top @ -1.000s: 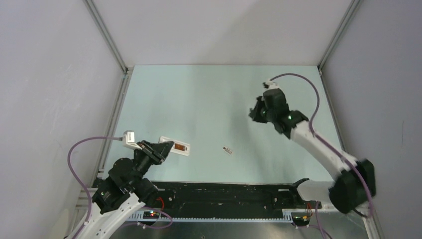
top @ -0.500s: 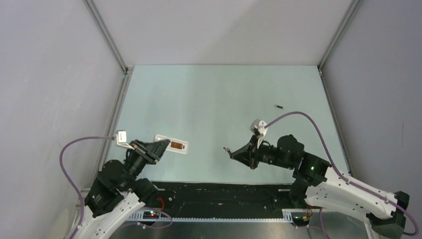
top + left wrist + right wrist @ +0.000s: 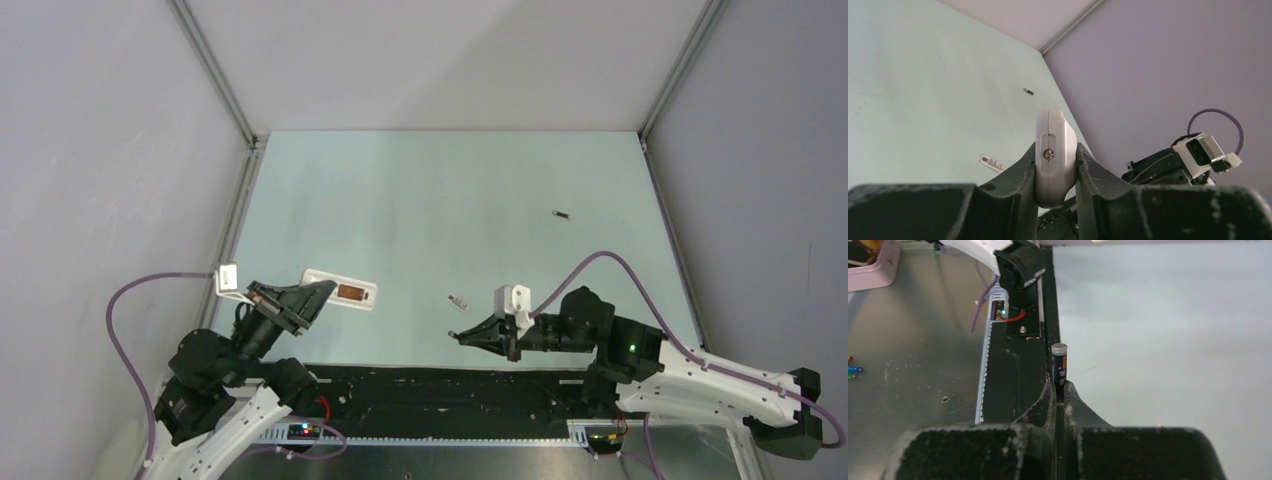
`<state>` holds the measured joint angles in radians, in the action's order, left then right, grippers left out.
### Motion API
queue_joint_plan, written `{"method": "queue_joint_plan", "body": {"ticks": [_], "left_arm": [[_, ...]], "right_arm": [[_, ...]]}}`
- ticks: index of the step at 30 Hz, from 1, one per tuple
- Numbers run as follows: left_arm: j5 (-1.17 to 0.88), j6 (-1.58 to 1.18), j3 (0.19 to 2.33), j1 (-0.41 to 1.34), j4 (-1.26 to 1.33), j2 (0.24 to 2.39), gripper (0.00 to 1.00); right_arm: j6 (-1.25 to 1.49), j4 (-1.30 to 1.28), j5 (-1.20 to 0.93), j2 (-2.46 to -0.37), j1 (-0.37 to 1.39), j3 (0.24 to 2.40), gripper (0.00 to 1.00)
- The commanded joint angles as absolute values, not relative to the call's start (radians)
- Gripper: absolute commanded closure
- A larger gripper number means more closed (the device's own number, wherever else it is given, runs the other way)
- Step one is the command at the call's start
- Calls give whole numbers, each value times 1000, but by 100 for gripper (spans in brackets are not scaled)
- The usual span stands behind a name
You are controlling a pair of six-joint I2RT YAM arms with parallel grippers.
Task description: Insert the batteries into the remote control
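At front edge of the counter (image 3: pixel 420 200) I see R arm held up in the air, pointing left, R tool (image 3: pixel 1060 391) pinching one battery (image 3: pixel 1059 362). L tool (image 3: pixel 318 293) clamped on remote control (image 3: pixel 345 292). 2nd battery (image 3: pixel 561 213) far right, too tiny for detail.
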<state>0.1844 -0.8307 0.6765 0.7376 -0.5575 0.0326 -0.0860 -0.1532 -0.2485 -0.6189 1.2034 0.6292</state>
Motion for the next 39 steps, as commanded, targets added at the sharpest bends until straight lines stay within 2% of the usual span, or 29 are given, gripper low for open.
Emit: {"method": "queue_joint_plan", "body": {"ticks": [1, 9, 25, 39], "left_arm": [[101, -796, 704, 741, -468, 52, 100], [14, -834, 699, 740, -382, 91, 100], [-446, -858, 637, 741, 69, 185, 100], [-560, -699, 644, 739, 92, 154, 100]], "right_arm": [[-213, -44, -363, -555, 1211, 589, 100], [-238, -10, -406, -496, 1218, 575, 100], [-122, 13, -152, -261, 1216, 460, 100], [-103, -29, -25, -296, 1216, 456, 100]]}}
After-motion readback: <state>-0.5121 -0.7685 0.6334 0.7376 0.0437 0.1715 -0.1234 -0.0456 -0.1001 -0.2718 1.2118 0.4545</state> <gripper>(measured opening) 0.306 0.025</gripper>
